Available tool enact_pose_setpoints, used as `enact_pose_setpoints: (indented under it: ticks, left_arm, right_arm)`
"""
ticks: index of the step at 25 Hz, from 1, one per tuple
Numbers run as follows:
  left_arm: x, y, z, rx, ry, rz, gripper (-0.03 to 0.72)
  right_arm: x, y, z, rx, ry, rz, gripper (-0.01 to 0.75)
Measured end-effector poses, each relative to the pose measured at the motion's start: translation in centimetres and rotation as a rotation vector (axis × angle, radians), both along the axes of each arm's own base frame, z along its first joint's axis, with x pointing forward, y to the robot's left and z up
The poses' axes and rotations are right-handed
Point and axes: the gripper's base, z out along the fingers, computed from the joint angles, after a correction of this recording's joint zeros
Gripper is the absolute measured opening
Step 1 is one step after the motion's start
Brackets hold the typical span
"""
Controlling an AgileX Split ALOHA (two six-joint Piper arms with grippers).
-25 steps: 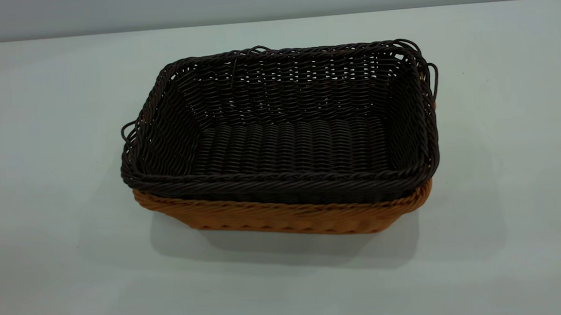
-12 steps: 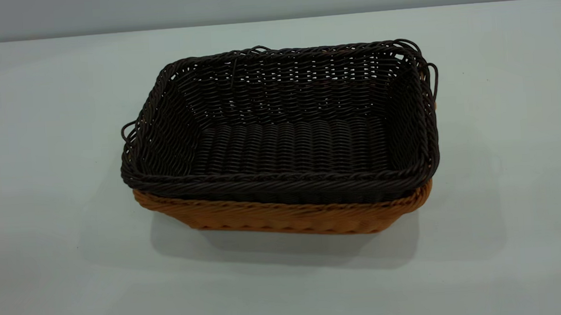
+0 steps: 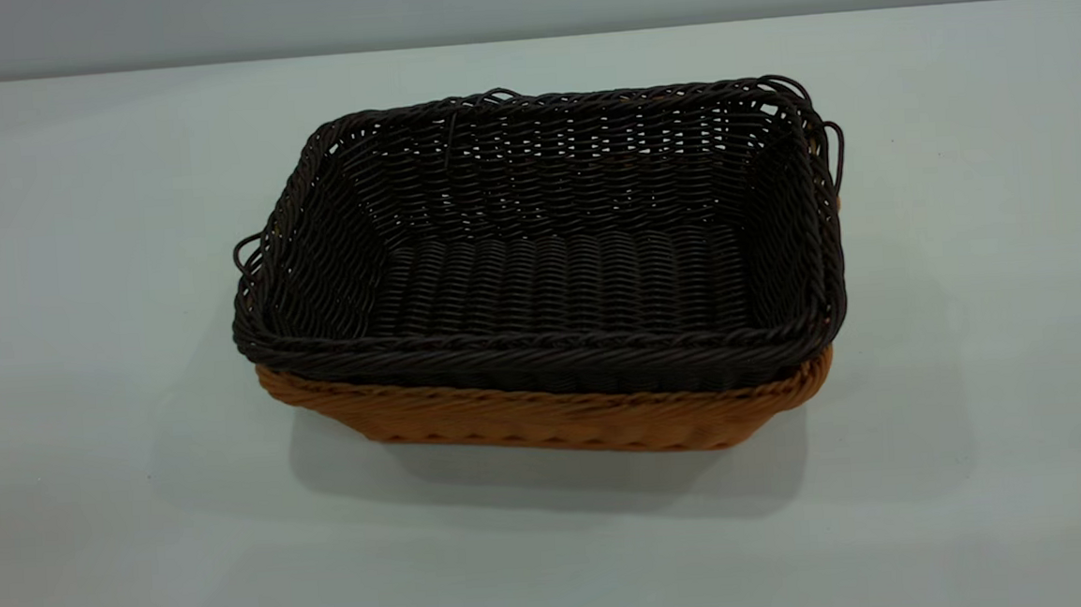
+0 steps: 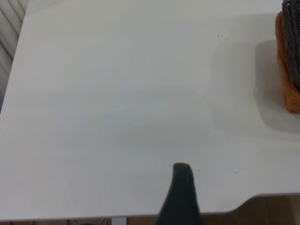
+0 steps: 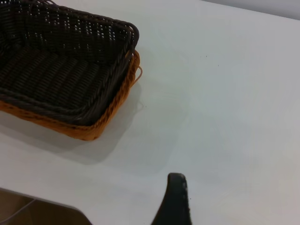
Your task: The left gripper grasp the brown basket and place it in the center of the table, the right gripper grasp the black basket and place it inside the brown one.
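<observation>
Exterior view: black basket [image 3: 557, 274] sits nested inside brown basket [image 3: 548, 420], both upright, around the middle of the table [image 3: 90, 462]. Black basket's braided rim stands a bit above the brown one's rim, so only a strip of orange-tan wall and rim shows under it along the near side and at the near corners. Small loop handles of the black basket stick out at both short ends. Black basket's inside holds nothing. Soft shadow falls on the table just beside the brown basket's near side. No arm appears in this view. Left wrist view: a single dark finger [image 4: 180, 197] of the left gripper [image 4: 180, 206] pokes in, over bare table [image 4: 117, 93] near the table's edge, well apart from the brown basket [image 4: 288, 79], which shows only as an end wall at the picture's border with the black basket [image 4: 291, 42] inside it. Cannot tell how the left pincer stands. Right wrist view: one dark finger [image 5: 174, 201] of the right gripper [image 5: 174, 211] shows, over the table [image 5: 225, 84], apart from the brown basket [image 5: 101, 124] with the black basket [image 5: 56, 70] seated in it; one orange-tan loop handle juts from the end nearest the gripper. Cannot tell the right pincer's state either.
</observation>
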Motion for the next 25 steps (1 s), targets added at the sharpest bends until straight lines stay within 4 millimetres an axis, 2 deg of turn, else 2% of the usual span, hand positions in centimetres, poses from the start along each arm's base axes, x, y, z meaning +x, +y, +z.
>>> enact_pose_setpoints:
  ticks: [12,20,25]
  left_arm:
    - [0.0,0.0,0.0,0.000,0.000,0.000,0.575]
    - [0.0,0.0,0.0,0.000,0.000,0.000,0.575]
    - [0.0,0.0,0.0,0.000,0.000,0.000,0.575]
  right_arm:
    - [-0.9,0.0,0.0,0.004,-0.061,-0.005,0.574]
    - [-0.7,-1.3,-0.3,0.069,-0.038,-0.217,0.574]
    - [-0.7,-1.5,-0.3,0.084,-0.037,-0.253,0.574]
